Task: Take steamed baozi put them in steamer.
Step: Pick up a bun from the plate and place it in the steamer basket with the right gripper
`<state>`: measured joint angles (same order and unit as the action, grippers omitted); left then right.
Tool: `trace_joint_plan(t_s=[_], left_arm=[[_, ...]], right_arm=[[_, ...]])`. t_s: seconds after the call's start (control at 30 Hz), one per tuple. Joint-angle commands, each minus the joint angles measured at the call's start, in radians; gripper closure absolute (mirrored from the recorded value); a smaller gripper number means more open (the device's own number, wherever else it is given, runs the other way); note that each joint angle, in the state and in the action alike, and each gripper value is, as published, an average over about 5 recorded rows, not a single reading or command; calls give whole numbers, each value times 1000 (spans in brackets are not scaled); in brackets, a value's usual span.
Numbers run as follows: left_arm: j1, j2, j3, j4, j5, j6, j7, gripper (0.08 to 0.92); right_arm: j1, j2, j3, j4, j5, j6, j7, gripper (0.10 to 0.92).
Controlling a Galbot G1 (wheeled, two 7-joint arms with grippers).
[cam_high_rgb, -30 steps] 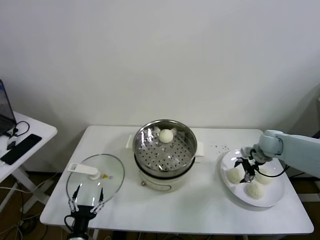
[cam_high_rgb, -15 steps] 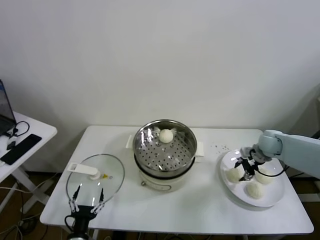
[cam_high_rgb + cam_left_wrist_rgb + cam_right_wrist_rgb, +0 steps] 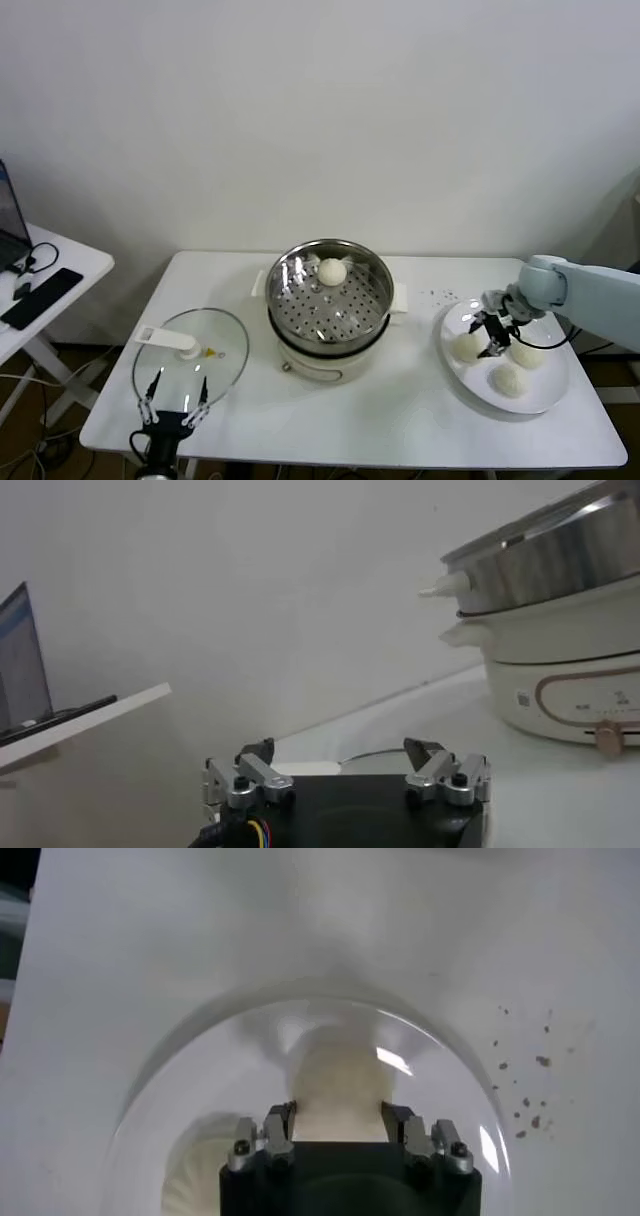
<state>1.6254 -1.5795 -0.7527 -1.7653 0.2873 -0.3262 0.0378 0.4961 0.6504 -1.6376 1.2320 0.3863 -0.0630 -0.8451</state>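
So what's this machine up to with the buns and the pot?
It is moving steamed buns from a white plate into the metal steamer basket on the cream pot. One bun already sits in the basket. The right gripper is down at the plate with its fingers closed around another bun; it has not been carried away yet. The left gripper waits open by the table's near edge, next to the glass lid.

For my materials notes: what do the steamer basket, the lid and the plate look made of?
The steamer basket: shiny metal, likely stainless steel, with mirror reflections and a perforated floor.
The lid: clear glass, table visible through it, with a white knob.
The plate: glossy white, ceramic or plastic.
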Motion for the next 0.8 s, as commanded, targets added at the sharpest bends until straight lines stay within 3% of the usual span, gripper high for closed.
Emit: trace_joint_plan(t_s=[0.03,0.43,0.8], left_arm=[[1,3,2,3,3,-1,0,177],[11,5,6,-4,7,-4,-2,177],[14,5,17,-7,17,-7,-4,177]], right_arm=[[272,0,-176,113,119,14,-30,423],[637,66,-314,212,303,40,-136,423],[677,242,-173,231,482,-60,-120,423]])
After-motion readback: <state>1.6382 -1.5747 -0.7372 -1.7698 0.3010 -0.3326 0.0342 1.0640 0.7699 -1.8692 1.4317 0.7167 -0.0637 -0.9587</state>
